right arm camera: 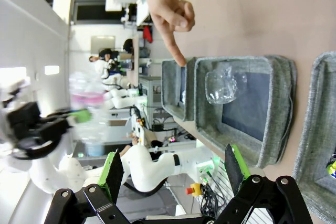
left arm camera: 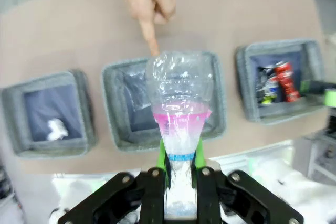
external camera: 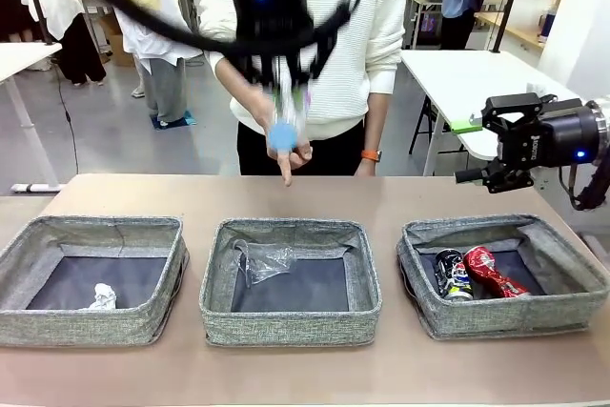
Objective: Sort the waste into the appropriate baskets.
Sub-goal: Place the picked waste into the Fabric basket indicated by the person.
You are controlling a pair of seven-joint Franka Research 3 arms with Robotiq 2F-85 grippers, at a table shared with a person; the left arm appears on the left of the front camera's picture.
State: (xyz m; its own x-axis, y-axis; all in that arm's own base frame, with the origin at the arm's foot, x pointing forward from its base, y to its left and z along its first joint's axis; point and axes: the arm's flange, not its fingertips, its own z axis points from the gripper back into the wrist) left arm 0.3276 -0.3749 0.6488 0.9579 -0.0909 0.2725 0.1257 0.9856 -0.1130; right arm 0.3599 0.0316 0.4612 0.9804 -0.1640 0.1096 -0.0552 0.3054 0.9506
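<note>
My left end effector [left arm camera: 181,174] clamped on clear plastic bottle [left arm camera: 182,108], held above middle basket [external camera: 291,331]; person's hand [external camera: 283,131] points there. Right end effector [right arm camera: 173,169] wide open, empty. Paper ball [external camera: 103,296] left basket; cup [external camera: 265,260] middle; cans [external camera: 477,274] right. Bottle only item left.

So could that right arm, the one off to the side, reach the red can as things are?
Probably yes. The right gripper is open and holds nothing, and the crushed red can lies uncovered in the right basket below it, with nothing between.
</note>
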